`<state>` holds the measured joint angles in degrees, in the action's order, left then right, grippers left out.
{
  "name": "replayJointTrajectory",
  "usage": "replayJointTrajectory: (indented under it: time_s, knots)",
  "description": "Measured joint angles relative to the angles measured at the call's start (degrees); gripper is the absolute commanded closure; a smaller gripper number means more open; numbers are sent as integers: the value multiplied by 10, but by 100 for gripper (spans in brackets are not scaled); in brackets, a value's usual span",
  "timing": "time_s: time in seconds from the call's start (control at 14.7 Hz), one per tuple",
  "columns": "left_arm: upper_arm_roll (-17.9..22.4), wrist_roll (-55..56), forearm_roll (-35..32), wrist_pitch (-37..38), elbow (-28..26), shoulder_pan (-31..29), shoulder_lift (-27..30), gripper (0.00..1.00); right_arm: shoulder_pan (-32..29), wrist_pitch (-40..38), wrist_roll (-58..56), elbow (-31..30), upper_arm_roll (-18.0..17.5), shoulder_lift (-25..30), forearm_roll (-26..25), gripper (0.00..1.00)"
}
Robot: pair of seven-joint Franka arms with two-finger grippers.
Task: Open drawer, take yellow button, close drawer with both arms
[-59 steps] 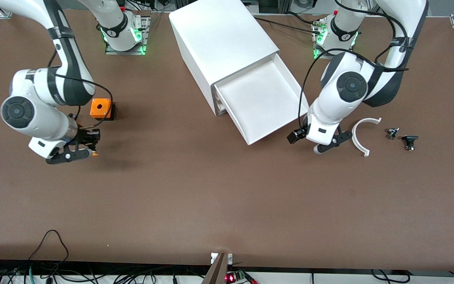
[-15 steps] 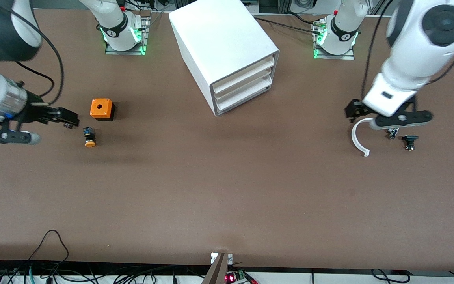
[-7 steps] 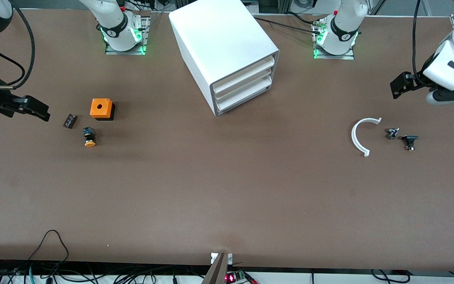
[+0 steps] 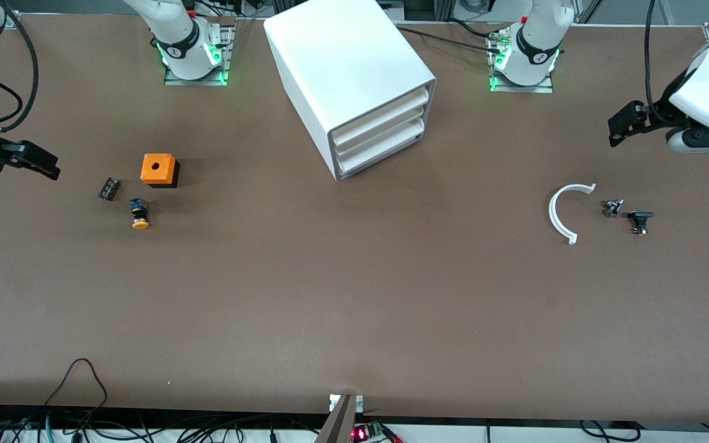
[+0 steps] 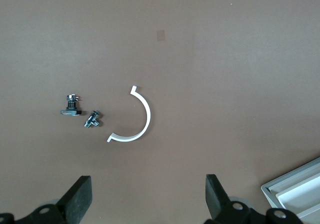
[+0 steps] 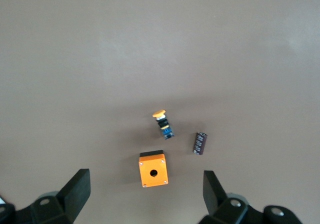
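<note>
The white cabinet (image 4: 348, 55) stands at mid table near the bases, and its top drawer (image 4: 385, 109) is pushed in flush like the two below. The button (image 4: 140, 216) lies on its side on the table, orange cap toward the front camera, just nearer that camera than the orange cube (image 4: 159, 170); the right wrist view shows the button (image 6: 164, 123) too. My right gripper (image 6: 145, 196) hangs open and empty high over the table's edge at the right arm's end. My left gripper (image 5: 149, 199) hangs open and empty high over the left arm's end.
A small dark ridged block (image 4: 109, 188) lies beside the cube and button. Toward the left arm's end lie a white curved strip (image 4: 567, 212) and two small dark parts (image 4: 613, 207) (image 4: 639, 220). A corner of the cabinet (image 5: 295, 191) shows in the left wrist view.
The drawer, pulled out four seconds ago, is shut, and the button has gone from my right gripper to the table. In the last few seconds both arms rose and swung outward.
</note>
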<state>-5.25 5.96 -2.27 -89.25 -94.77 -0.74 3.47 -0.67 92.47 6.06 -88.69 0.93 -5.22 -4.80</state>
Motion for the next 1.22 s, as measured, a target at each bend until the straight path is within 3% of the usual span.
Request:
replayJointTrajectory:
  time_s: [0.2, 0.54, 1.22]
  knots:
    - [-2, -4, 0, 0, 2, 0, -2, 0, 0, 4, -15, -26, 18, 20, 0, 0]
    - [-4, -5, 0, 0, 8, 1, -7, 0, 1, 17, -16, -83, 18, 73, 0, 0]
    - [-4, -5, 0, 0, 10, 1, -9, 0, 3, 28, -52, -94, 11, 63, 7, 0]
